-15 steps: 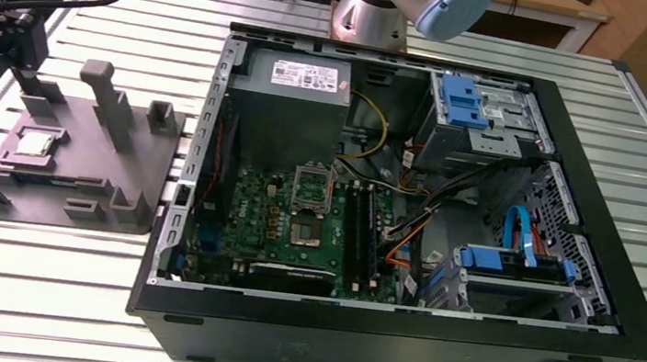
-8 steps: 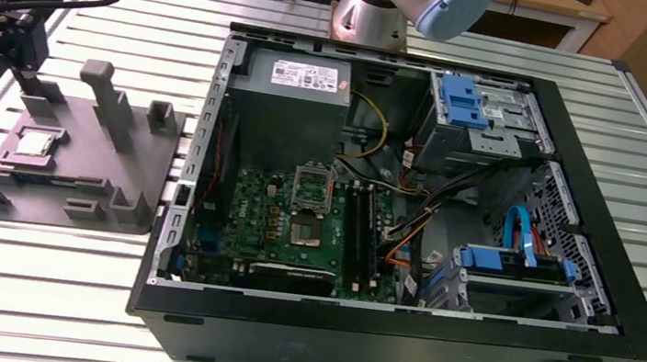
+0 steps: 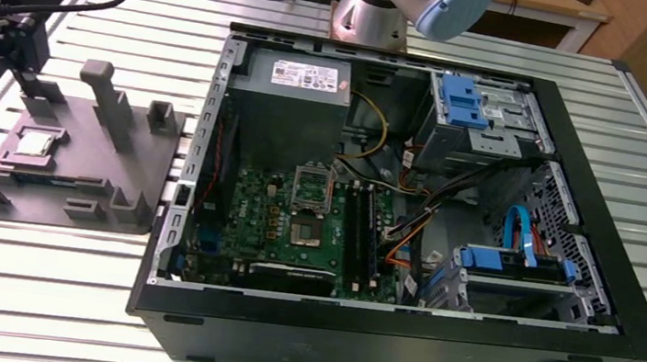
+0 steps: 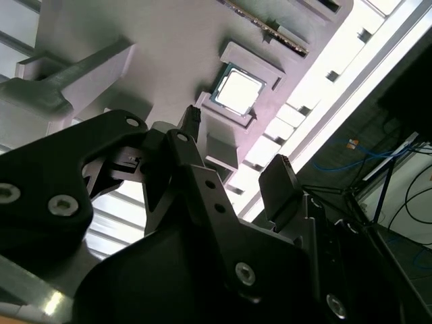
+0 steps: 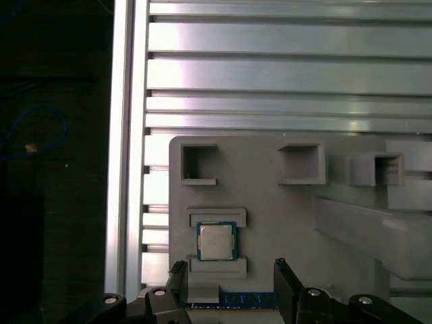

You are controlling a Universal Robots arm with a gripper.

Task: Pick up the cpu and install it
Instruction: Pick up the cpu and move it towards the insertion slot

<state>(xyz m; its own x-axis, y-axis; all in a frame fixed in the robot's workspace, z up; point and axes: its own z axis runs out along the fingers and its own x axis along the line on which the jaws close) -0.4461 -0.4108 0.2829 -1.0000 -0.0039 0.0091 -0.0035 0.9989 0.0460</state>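
Observation:
The cpu point(image 3: 35, 143) is a small square chip with a silvery top. It lies flat in a recess of the grey holder point(image 3: 115, 165) on the exterior view's left, outside the computer case. Both wrist views show the cpu point(image 5: 216, 241) point(image 4: 237, 92) just beyond the fingertips. My gripper point(image 5: 231, 273) point(image 4: 236, 148) hovers above the holder, open, with nothing between its black fingers point(image 4: 192, 125). In the exterior view the gripper point(image 3: 24, 61) hangs over the holder's far edge. The motherboard socket point(image 3: 307, 230) inside the case lies bare, its metal frame point(image 3: 312, 184) swung up.
An open black computer case point(image 3: 404, 330) fills the exterior view's middle and right, with cables, drive bays and a power supply inside. A memory stick point(image 5: 233, 298) lies in the holder beside the cpu. Grey posts point(image 3: 105, 94) rise from the holder. The table point(image 3: 40, 276) is ribbed aluminium.

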